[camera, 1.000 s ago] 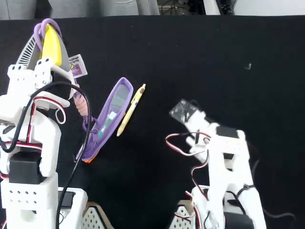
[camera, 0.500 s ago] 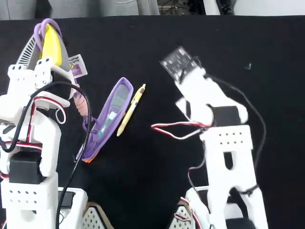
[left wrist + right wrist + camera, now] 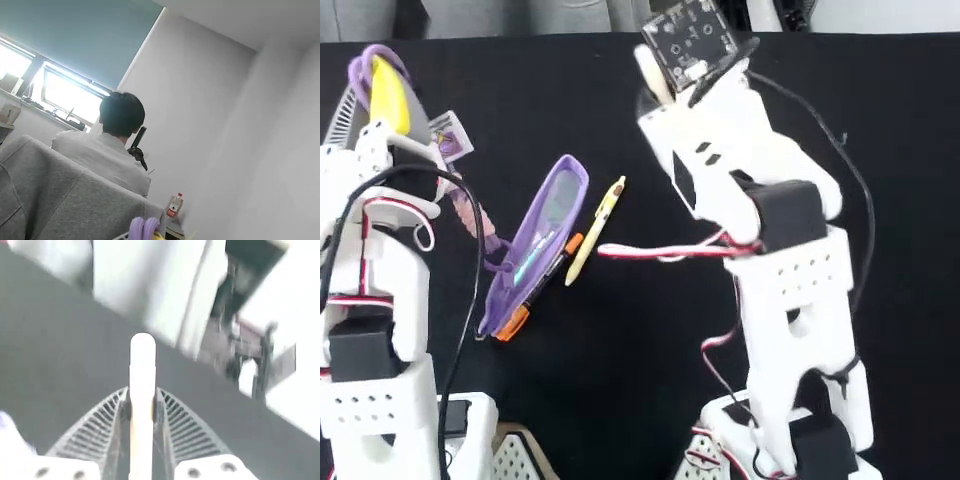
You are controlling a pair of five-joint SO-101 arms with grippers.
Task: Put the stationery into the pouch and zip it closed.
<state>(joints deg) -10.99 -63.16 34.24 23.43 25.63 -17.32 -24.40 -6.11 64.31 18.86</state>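
The right gripper (image 3: 142, 395) pinches a white stick (image 3: 142, 352); its near end is cut off by the edge, and what it is cannot be told. The room beyond its tip is blurred. From above, a board (image 3: 692, 40) hides those jaws. The left gripper (image 3: 146, 231) is largely in view. Off to its side, the pouch (image 3: 545, 210) partly hides an orange pen (image 3: 514, 321)

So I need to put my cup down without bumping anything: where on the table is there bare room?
The black table is bare right of the right arm, and along the far edge between both arms' raised ends. Nearer, a patch opens between the yellow pen and that arm. It is crowded around the pouch by the left arm.
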